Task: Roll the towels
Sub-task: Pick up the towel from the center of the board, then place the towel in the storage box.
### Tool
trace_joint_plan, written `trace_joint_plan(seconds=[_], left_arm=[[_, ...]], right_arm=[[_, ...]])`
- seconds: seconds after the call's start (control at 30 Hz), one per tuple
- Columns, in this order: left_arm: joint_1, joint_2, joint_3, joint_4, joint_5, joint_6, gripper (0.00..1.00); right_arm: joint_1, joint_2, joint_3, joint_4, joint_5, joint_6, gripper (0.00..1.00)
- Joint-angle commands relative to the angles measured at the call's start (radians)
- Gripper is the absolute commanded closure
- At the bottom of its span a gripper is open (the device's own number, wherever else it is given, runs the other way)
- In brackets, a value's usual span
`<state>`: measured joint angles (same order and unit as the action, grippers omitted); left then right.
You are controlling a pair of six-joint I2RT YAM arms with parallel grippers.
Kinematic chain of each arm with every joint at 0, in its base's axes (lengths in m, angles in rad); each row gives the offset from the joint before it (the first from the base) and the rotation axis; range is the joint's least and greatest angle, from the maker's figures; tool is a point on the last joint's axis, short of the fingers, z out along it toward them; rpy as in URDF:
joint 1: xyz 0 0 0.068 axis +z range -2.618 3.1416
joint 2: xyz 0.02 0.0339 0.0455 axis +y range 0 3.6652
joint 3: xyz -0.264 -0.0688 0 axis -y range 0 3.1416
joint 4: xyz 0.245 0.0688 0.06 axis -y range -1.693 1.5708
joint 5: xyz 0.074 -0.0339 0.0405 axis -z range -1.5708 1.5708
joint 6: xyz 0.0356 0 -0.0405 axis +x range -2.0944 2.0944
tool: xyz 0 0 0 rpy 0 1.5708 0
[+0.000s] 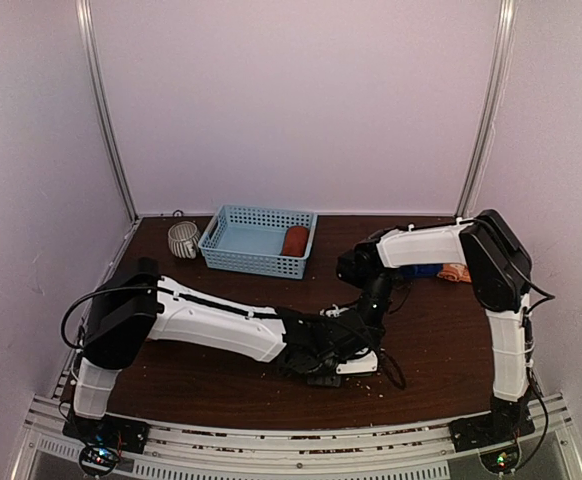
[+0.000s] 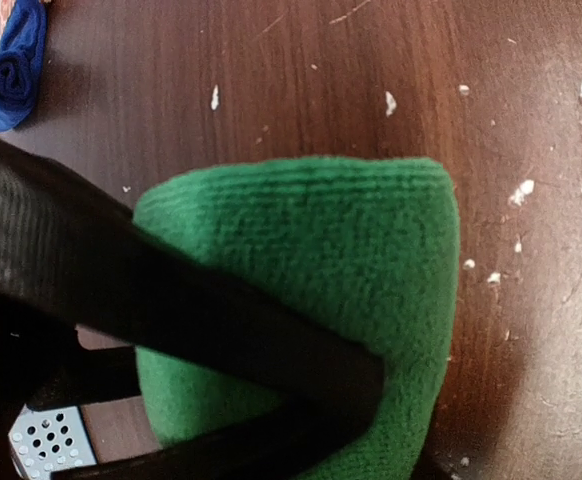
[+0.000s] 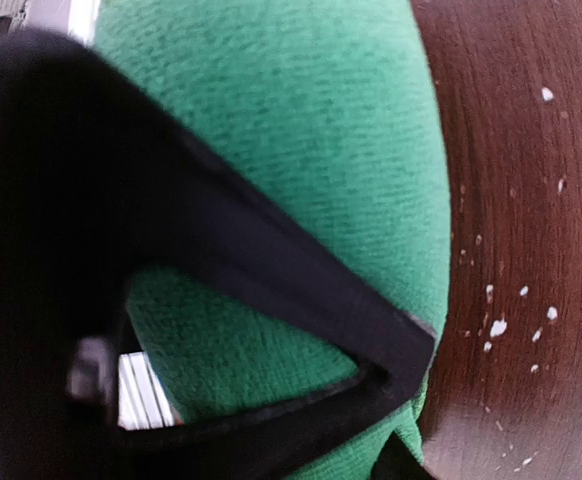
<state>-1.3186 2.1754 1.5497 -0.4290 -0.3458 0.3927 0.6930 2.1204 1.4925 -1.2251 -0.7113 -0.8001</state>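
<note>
The left arm (image 1: 221, 322) stretches low from its raised elbow toward 3 o'clock. The right arm (image 1: 426, 245) reaches toward 9 o'clock, its wrist bent down toward 6. The left gripper (image 1: 331, 364) and right gripper (image 1: 366, 325) meet close together, and how far their jaws are spread is unclear.

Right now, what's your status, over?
Left gripper and right gripper both on green towel, grip unclear. Towel looks part-rolled. Blue towel roll lies apart.
</note>
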Motion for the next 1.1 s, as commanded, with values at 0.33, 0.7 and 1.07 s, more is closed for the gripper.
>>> trace_joint_plan(seconds=[0.33,0.7,1.07], left_arm=[[0.033,0.006,0.003,-0.034,0.057,0.001,0.89],[0.150,-0.158,0.068,-0.042,0.179,-0.134,1.00],[0.335,-0.163,0.291,-0.117,-0.131,-0.274,1.00]], right_arm=[[-0.255,-0.329,0.117,0.067,-0.025,0.052,0.00],[-0.574,-0.587,-0.313,0.664,-0.183,0.375,0.00],[-0.599,-0.594,-0.325,0.672,-0.186,0.380,0.00]])
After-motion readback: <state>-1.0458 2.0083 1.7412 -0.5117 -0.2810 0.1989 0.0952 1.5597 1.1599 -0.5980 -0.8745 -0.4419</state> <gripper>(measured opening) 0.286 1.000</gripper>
